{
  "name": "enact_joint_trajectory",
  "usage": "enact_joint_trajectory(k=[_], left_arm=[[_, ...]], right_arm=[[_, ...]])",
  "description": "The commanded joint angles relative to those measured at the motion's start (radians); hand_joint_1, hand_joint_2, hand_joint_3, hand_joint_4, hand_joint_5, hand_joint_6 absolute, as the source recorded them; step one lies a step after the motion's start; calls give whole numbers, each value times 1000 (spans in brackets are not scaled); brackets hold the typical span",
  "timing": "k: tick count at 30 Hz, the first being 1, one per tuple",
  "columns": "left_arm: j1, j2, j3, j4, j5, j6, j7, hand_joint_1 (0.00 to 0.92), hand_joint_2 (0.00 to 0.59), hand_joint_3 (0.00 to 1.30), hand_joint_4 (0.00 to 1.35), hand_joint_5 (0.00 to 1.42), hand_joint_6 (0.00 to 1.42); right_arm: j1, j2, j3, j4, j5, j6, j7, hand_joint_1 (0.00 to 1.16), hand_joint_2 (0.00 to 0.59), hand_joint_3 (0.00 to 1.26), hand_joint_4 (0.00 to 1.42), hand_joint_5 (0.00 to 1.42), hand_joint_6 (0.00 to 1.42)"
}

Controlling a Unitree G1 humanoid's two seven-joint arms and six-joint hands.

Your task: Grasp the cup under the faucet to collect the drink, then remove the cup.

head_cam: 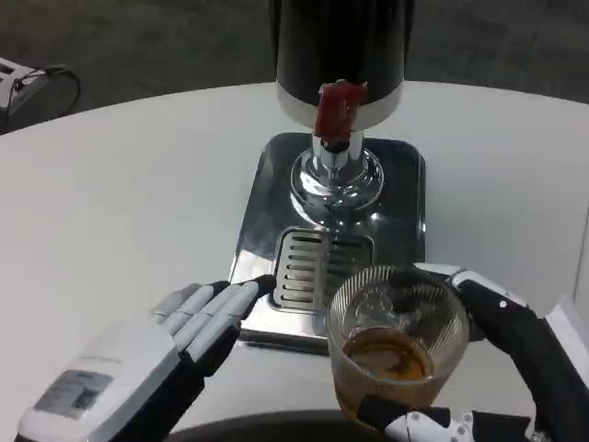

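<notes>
A ribbed clear glass cup (398,341) with brown drink in its bottom is held by my right hand (488,368), fingers wrapped round its far side and its base. The cup sits at the front right corner of the silver drip tray (276,230), away from the red faucet (337,110) of the black dispenser (340,46). My left hand (175,345) lies at the lower left, fingers straight and together, their tips at the tray's front left edge, holding nothing.
The slotted grate (308,262) lies in the tray in front of the chrome pillar (336,180). A white device with a cable (23,83) lies at the far left past the round white table's (120,203) edge.
</notes>
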Motion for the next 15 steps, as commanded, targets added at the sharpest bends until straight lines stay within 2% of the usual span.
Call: enact_joint_trajectory(k=[1, 15], left_arm=[[36, -9, 8, -26, 12, 2, 7, 0, 76, 0, 0, 0, 0], [70, -33, -7, -61, 33, 11, 3, 0, 76, 0, 0, 0, 0]], right_arm=[[12, -2, -9, -46, 26, -55, 7, 872, 232, 692, 791, 949, 579], [48, -7, -43, -64, 46, -84, 17, 872, 232, 709, 792, 960, 587]])
